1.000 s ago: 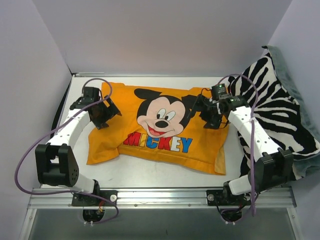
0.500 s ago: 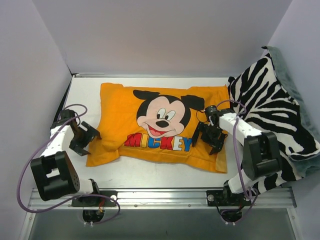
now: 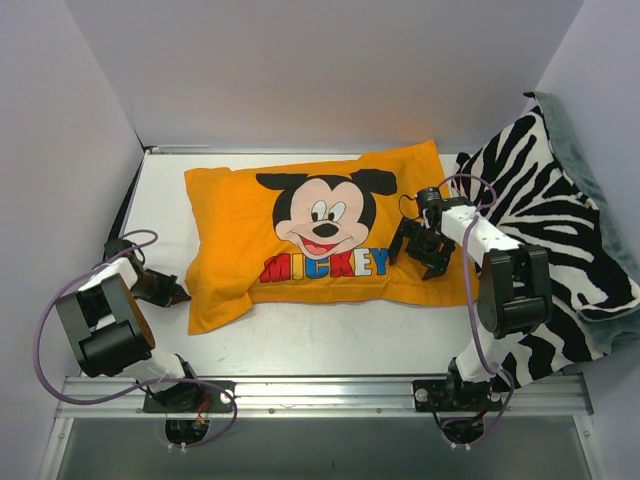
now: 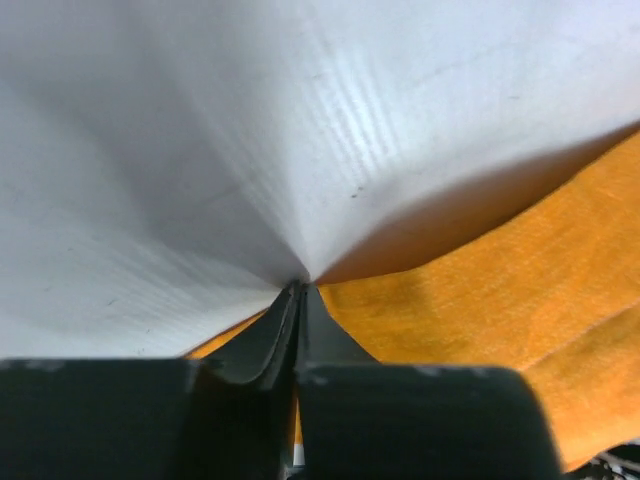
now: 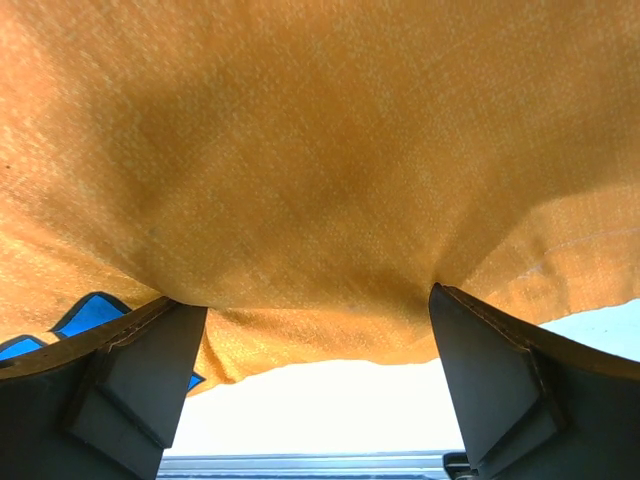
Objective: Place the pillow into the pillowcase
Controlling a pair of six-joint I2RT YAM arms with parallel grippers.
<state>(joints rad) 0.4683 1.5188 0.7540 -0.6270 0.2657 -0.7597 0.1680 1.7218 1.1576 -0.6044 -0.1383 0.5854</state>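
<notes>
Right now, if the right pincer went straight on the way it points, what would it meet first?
The pillowcase, its orange cloth lying right ahead of the right pincer; how near is unclear.

white tabletop (image 3: 300, 345) between pale lilac walls (image 3: 330, 70), metal rail (image 3: 320, 395) in front

The pillowcase (image 3: 320, 235) lies across the middle of the top view, printed side up. It is orange fabric with a Mickey Mouse face and multicoloured MICKEY lettering beneath. It looks plump and sits slightly tilted, its right end higher in the frame. Its lower left corner is creased and drawn to a point. The pillow is hidden.
</notes>
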